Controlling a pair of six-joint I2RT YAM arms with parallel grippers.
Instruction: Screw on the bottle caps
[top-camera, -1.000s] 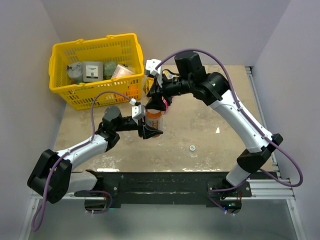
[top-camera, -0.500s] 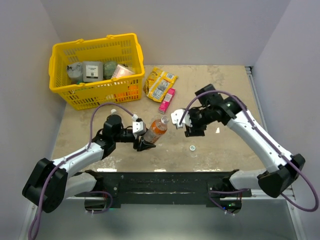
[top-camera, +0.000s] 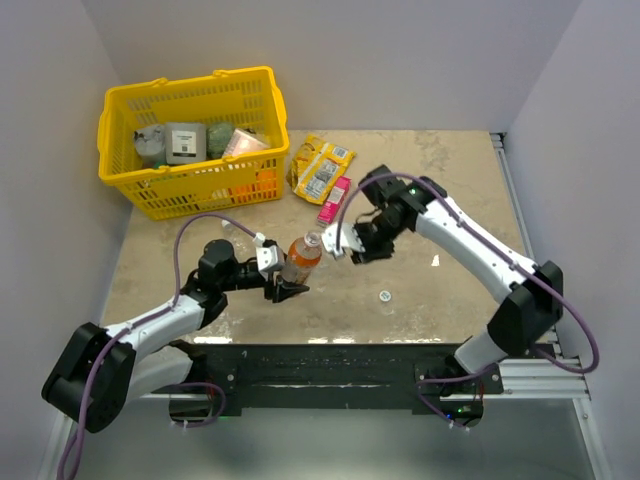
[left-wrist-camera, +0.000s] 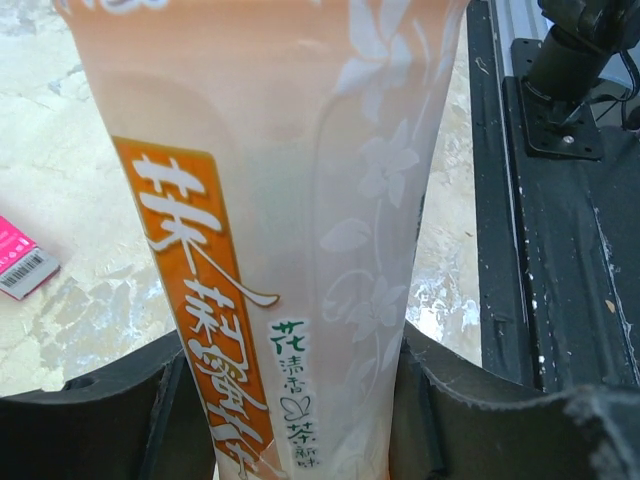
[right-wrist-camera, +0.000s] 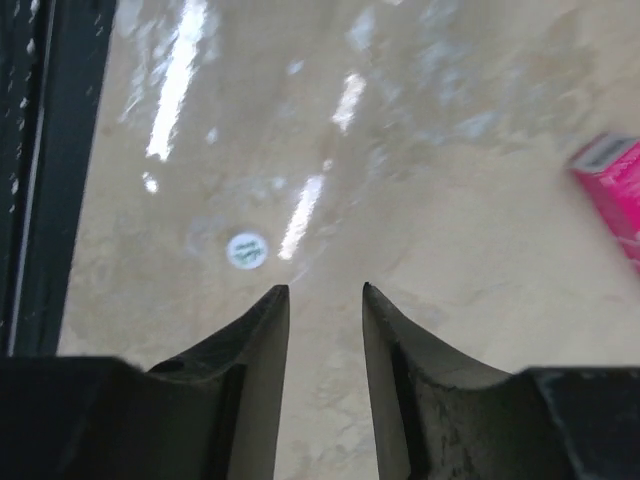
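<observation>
The left gripper (top-camera: 284, 287) clamps the small clear plastic orange-drink bottle (left-wrist-camera: 300, 200) low on its body, probably light, slick and crushable, while the right gripper (right-wrist-camera: 322, 289) hangs slightly parted, empty.

- The right gripper (right-wrist-camera: 323, 290) hangs over the table (right-wrist-camera: 470, 260), its two dark fingers (right-wrist-camera: 255, 340) parted by a narrow gap with nothing between them.
- A bottle cap (right-wrist-camera: 247, 250), small, round and whitish, lies flat on the table just beyond the fingertip on the frame's left, not touching it.
- A black rail (right-wrist-camera: 25, 150) runs along the table's edge at the far left of the frame, with the cap near that edge.
- A pink packet (right-wrist-camera: 612, 190), blurred, juts in from the right, well apart from the cap.
- Streaks of glare cross the mottled beige surface.
</observation>
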